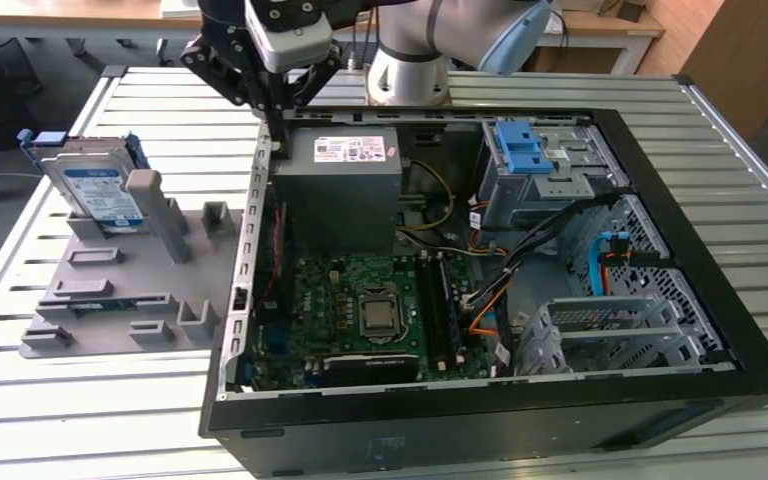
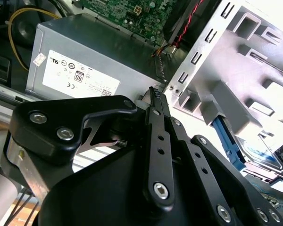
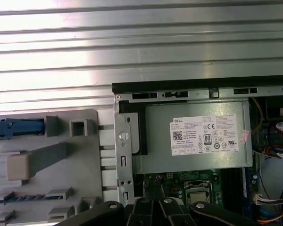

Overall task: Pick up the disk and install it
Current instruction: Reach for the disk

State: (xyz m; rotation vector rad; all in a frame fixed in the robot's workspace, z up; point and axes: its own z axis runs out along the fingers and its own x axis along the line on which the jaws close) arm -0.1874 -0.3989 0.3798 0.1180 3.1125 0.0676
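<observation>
The disk [image 1: 97, 192], a silver drive with a white-and-blue label in a blue bracket, stands on edge in a grey holder [image 1: 117, 290] at the exterior view's left, beside the open computer case [image 1: 491, 420]. Its blue bracket shows in both wrist views [image 2: 225, 135] [image 3: 13, 127]. My gripper [image 1: 277, 110] hangs above the case's rear corner nearest the holder, off to the disk's right in the exterior view. Its black fingers [image 2: 154, 101] lie together, shut, with nothing between them; they also show in the first wrist view [image 3: 153, 209].
Inside the case sit a grey power supply box [image 1: 337, 185], a green motherboard [image 1: 364, 310] and a metal drive cage with a blue latch [image 1: 534, 150]. Loose cables [image 1: 544, 250] cross the case's middle. Everything rests on a slatted metal table [image 1: 91, 400].
</observation>
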